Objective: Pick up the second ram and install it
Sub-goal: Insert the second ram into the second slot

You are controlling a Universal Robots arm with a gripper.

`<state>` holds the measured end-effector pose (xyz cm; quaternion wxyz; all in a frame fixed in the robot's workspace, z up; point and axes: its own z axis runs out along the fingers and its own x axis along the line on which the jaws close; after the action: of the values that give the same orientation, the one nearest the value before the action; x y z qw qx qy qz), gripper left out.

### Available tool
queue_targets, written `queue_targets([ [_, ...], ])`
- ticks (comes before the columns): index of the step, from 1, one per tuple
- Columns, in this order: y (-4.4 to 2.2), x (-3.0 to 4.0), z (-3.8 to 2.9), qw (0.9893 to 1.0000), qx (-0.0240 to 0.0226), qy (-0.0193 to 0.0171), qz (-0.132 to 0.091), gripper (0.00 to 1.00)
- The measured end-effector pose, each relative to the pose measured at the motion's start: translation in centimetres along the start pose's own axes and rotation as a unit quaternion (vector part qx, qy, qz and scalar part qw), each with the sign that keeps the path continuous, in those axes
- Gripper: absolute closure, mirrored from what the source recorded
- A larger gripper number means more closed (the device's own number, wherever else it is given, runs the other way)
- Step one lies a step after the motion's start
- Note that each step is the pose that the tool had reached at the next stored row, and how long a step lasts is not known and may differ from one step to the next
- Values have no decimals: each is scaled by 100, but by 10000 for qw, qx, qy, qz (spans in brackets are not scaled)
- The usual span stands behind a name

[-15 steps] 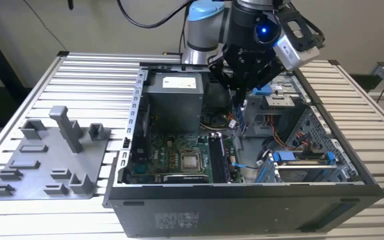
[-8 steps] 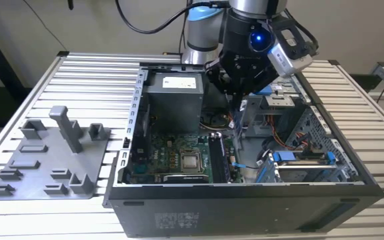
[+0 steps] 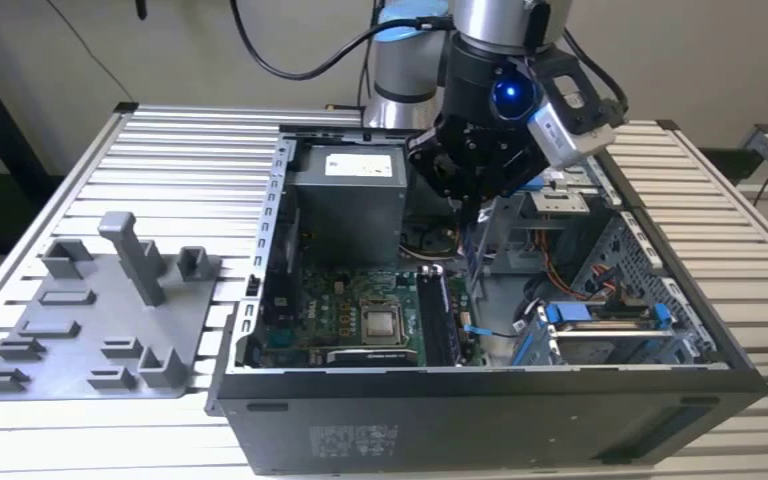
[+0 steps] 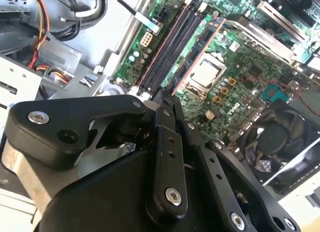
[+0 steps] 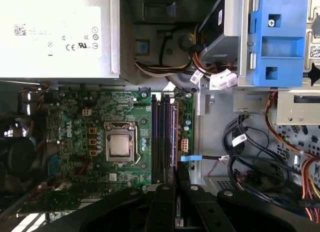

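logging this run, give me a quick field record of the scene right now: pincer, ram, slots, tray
pincer: above the open computer case, over the memory slots
pincer state: closed on the second ram
second ram: held edge-on, long side in line with the memory slots, over the one nearest the case's drive side
seated: cannot tell
cpu socket: beside the slots, no cooler on it
grey tray: on the table at the exterior view's left of the case

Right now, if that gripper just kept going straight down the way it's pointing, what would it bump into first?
Probably the memory slots on the motherboard: the gripper points down at them inside the computer case. Depth is hard to judge.
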<state>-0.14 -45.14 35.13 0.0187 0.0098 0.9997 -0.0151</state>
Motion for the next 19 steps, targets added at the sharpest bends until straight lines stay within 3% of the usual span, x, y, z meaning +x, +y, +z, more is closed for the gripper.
queue_targets([
  [6,3,5,98,10000,40,-5,6,86],
  [8,7,6,113,10000,55,-28,7,86],
  [13,8,6,142,10000,53,-30,6,86],
  [19,10,34,220,10000,54,-30,-27,86],
])
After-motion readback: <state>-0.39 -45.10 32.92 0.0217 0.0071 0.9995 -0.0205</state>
